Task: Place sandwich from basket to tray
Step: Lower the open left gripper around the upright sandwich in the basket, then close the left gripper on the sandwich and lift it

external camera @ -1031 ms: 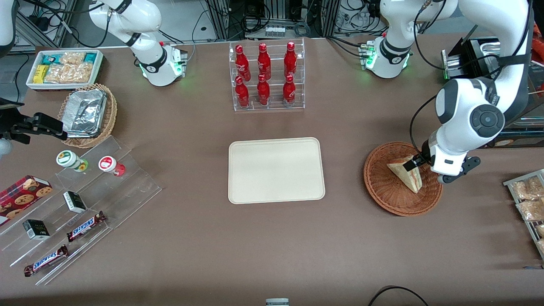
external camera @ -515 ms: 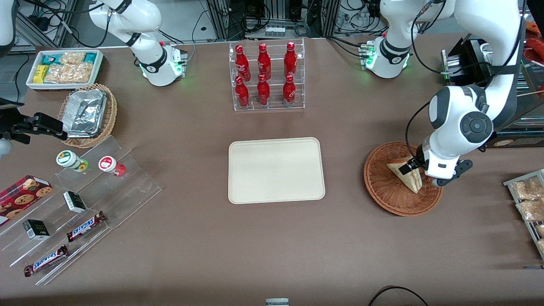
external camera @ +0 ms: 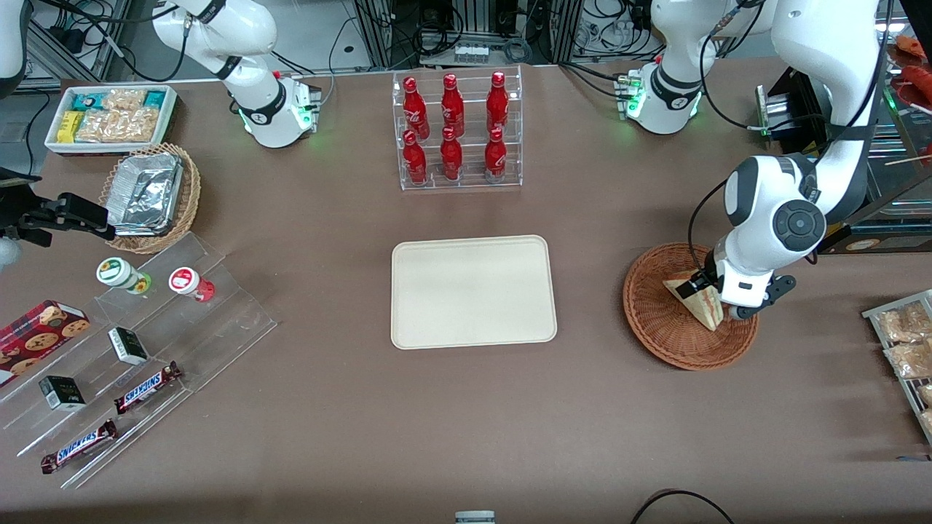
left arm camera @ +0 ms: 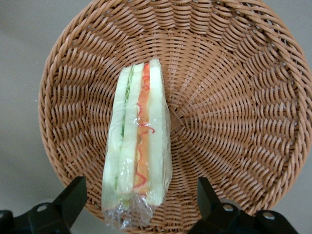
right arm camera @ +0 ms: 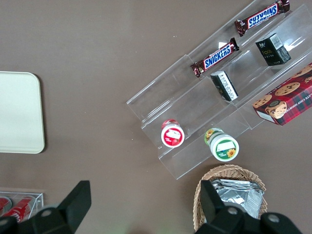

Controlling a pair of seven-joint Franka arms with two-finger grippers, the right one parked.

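1. Left wrist view: the gripper (left arm camera: 139, 202) is seen with its two fingers spread wide, one on each side of the sandwich's (left arm camera: 138, 148) wrapped end. Neither finger is touching the wrap; a gap is visible on both sides.

2. Sandwich: a clear-wrapped wedge, lying on its side in the basket (left arm camera: 234, 117), with the filling edge of red, orange and green layers turned up toward the gripper. It rests on the floor of the basket, close to the woven centre.

3. Front view: the gripper (external camera: 708, 290) is held low over the basket (external camera: 655, 320), directly above the sandwich (external camera: 693, 298). The wedge's broad end lies under the fingers; its narrow point extends away from them, toward the tray.

4. Tray (external camera: 473, 291): flat, cream, nothing on it. It is set well apart from the gripper, toward the middle of the table, with bare table between it and the basket.

5. Step in hand, as judged: the approach to the grasp. The sandwich is not yet held and not yet lifted.

6. Next move, as judged: a short descent so that the fingers bracket the bread faces, then a gentle closing, since soft bread in slippery wrap may be squashed or may slide. A lift clear of the basket rim is then called for before any travel toward the tray.
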